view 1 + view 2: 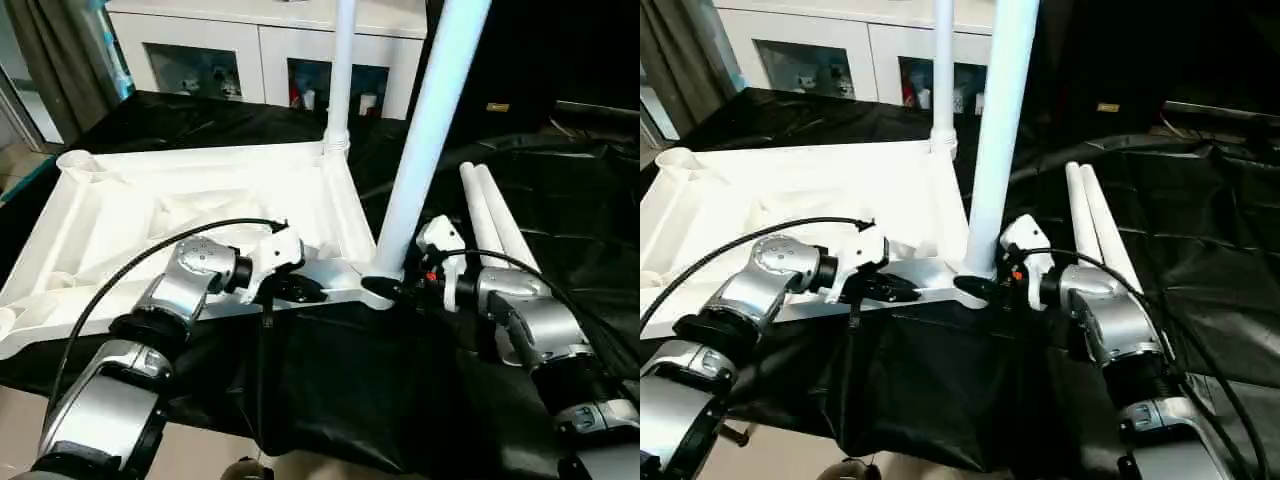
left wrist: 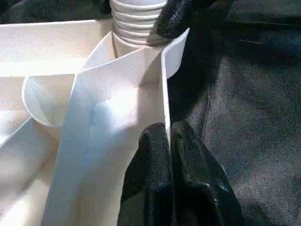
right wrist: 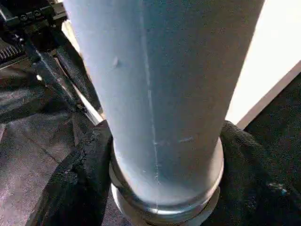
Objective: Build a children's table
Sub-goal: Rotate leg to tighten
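Note:
The children's table top [image 1: 130,215] lies upside down on the black cloth, ribbed underside up. One white leg [image 1: 341,70] stands in its far right corner socket. A second leg [image 1: 425,130] stands tilted in the near right socket. My right gripper [image 1: 386,290] has a black finger [image 3: 77,181] pressed on each side of this leg's base collar. My left gripper [image 1: 296,290] is shut on the thin near rim [image 2: 165,84] of the top, just left of that corner. Two loose legs [image 1: 492,225] lie side by side on the cloth to the right.
The black-draped work table [image 1: 560,200] extends right and behind. A white cabinet [image 1: 250,50] with glass doors stands at the back. A black cable [image 1: 150,255] arcs over my left forearm. Floor shows below the table's near edge [image 1: 230,440].

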Tool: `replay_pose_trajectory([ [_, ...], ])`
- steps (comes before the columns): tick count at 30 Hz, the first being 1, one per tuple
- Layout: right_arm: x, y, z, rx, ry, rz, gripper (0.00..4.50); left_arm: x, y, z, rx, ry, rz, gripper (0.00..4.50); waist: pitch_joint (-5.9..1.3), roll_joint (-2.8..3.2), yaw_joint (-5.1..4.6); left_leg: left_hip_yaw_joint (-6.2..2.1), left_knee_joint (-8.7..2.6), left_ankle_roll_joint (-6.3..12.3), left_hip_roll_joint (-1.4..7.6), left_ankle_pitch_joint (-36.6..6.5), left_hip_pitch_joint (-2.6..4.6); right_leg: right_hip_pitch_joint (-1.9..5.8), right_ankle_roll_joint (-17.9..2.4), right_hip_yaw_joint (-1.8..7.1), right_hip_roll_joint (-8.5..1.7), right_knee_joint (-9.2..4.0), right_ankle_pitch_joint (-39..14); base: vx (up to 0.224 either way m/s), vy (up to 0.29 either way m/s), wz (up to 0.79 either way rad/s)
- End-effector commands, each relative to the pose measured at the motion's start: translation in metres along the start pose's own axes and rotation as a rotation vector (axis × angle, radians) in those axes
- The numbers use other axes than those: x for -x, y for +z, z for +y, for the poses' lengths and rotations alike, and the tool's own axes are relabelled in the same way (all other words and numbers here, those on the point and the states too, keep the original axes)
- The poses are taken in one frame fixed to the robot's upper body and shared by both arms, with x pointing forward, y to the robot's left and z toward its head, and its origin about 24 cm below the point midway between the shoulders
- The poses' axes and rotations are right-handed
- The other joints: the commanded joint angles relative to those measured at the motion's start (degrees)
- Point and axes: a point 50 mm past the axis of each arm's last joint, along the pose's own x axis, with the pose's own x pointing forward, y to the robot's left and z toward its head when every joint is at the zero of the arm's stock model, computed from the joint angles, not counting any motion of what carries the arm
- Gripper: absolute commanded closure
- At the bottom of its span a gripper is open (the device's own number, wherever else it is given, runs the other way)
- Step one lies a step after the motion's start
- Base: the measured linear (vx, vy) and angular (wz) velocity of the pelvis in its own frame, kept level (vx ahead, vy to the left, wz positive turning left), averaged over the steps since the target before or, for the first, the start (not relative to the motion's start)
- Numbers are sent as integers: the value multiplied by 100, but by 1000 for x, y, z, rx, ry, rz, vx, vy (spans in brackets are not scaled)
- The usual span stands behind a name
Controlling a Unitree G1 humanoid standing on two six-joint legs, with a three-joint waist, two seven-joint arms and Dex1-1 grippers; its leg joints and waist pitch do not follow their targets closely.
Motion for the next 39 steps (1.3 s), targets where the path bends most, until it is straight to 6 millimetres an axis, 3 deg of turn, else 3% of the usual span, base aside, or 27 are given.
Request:
replay_pose_trajectory([
  [1, -3, -9, -9, -35, -177, 17, 176, -3, 5, 8, 7, 105, 6, 450, -446, 14, -27, -12, -357, 163, 125, -966, 140, 278, -1585, 173, -313, -343, 129, 0, 0, 0],
  [4, -9, -13, -14, -86, -292, 12, 178, -6, 7, 18, 50, 221, 15, 450, -411, -2, -71, -22, -397, -45, 102, -1328, 172, 269, -1474, 183, -315, -425, -565, 0, 0, 0],
  [8, -25, -22, -17, -249, -518, 12, 178, -21, 19, 30, 131, 395, 10, 450, -416, 9, -108, -25, -408, -151, 93, -1318, 181, 254, -1422, 197, -303, -421, -551, 0, 0, 0],
  [10, -47, -23, -10, -335, -604, 2, 178, -36, 32, 34, 169, 475, -9, 450, -428, 4, -121, -23, -393, -149, 79, -1181, 174, 268, -1439, 196, -306, -413, -364, 0, 0, 0],
  [11, -47, -23, -10, -335, -604, 2, 178, -36, 32, 34, 169, 475, -9, 450, -440, 10, -125, -23, -387, -147, 74, -1146, 174, 271, -1445, 198, -310, -407, -303, 0, 0, 0],
  [13, -68, -18, 1, -374, -618, -10, 178, -52, 43, 32, 171, 483, -27, 450, -445, 29, -135, -22, -376, -82, 63, -1022, 153, 283, -1452, 193, -307, -394, -29, 0, 0, 0],
  [16, -79, -10, 6, -369, -613, -32, 178, -61, 49, 28, 148, 454, -39, 450, -444, 16, -136, -23, -375, 10, 58, -1021, 144, 313, -1442, 182, -306, -405, 45, 0, 0, 0],
  [19, -82, -3, 6, -332, -598, -51, 108, -63, 50, 25, 125, 427, -48, 450, -432, 18, -145, -28, -389, 46, 66, -1149, 149, 312, -1429, 177, -304, -426, -99, 0, 0, 0],
  [22, -82, 5, 7, -268, -523, -76, 96, -60, 44, 24, 107, 396, -34, 450, -434, 16, -152, -31, -394, 62, 71, -1205, 148, 315, -1420, 180, -302, -422, -112, 0, 0, 0],
  [27, -69, 10, 3, -157, -378, -90, 80, -48, 38, 22, 66, 315, -65, 450, -439, -33, -156, -32, -377, 206, 71, -1014, 125, 353, -1467, 174, -309, -398, 119, 0, 0, 0],
  [32, -38, 7, -3, -38, -242, -71, 80, -32, 28, 14, 21, 161, -91, 450, -458, -26, -119, -6, -334, 437, 87, -708, 118, 356, -1558, 170, -287, -340, 635, 0, 0, 0],
  [33, -24, 7, -5, -9, -192, -65, 80, -25, 23, 9, 3, 94, -86, 450, -459, -8, -91, -5, -332, 457, 99, -695, 125, 350, -1601, 164, -286, -334, 659, 0, 0, 0],
  [37, -1, 8, -4, 54, -80, -37, 80, -10, 15, 5, -4, 6, -83, 450, -431, 15, -57, 5, -354, 394, 126, -997, 146, 310, -1660, 168, -289, -363, 269, 0, 0, 0],
  [39, 4, 8, -3, 65, -49, -28, 80, -7, 13, 4, -7, -12, -81, 450, -411, 6, -22, -3, -376, 326, 144, -1183, 165, 306, -1586, 177, -299, -392, -48, 0, 0, 0],
])
